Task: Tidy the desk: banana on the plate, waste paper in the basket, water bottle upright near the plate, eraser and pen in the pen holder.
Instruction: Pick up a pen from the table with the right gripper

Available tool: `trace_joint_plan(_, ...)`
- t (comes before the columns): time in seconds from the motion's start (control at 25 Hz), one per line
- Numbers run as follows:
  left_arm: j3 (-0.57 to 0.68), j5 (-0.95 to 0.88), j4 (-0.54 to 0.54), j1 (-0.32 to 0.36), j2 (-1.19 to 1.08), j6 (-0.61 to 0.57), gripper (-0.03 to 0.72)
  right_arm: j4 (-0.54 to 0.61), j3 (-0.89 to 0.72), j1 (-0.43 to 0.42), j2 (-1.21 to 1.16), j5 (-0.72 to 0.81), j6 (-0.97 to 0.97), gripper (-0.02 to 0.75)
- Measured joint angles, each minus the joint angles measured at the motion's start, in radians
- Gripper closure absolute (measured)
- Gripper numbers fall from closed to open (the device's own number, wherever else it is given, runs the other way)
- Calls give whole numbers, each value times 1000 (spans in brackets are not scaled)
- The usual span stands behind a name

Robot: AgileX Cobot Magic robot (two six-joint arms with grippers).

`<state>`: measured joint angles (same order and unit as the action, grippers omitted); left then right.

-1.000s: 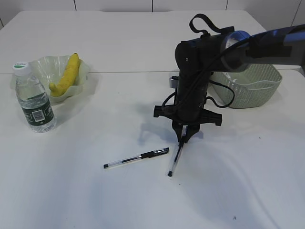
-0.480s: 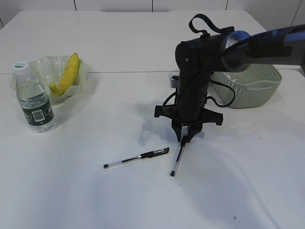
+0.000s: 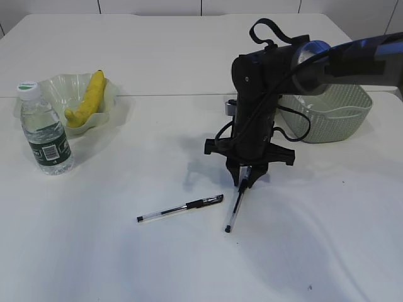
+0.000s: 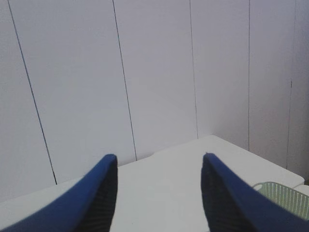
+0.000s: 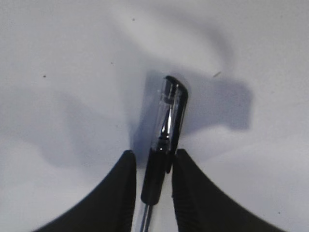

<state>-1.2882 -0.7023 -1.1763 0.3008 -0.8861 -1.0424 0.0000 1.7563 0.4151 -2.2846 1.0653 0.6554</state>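
Note:
My right gripper [image 3: 245, 181] points down at the table's middle, with a black-capped clear pen [image 3: 234, 211] running from between its fingertips toward the front edge. In the right wrist view the jaws stand a little apart around this pen [image 5: 166, 125], with a thin gap on the left side, so my right gripper [image 5: 152, 166] is open. A second pen [image 3: 181, 208] lies flat to the left. The banana [image 3: 88, 97] rests on the pale green plate [image 3: 60, 85], and the water bottle [image 3: 44, 132] stands upright beside it. My left gripper [image 4: 159, 162] is open and empty, facing a wall. Eraser and waste paper are not visible.
The green woven basket [image 3: 334, 113] stands at the back right, behind my right arm, and its rim also shows as the basket [image 4: 285, 195] in the left wrist view. A small grey object [image 3: 229, 107] is mostly hidden behind the arm.
My right gripper's jaws have widened around the pen. The pen's near tip has shifted slightly to the right. Everything else stands as before.

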Motion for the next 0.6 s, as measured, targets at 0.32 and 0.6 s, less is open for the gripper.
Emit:
trace_joint_plan(0.32, 0, 0, 0, 0, 0, 0, 300, -46, 0, 0, 0, 2, 0, 534)
trace_joint_plan(0.6, 0, 2, 0, 0, 0, 0, 300, -86, 0, 0, 0, 15, 0, 533)
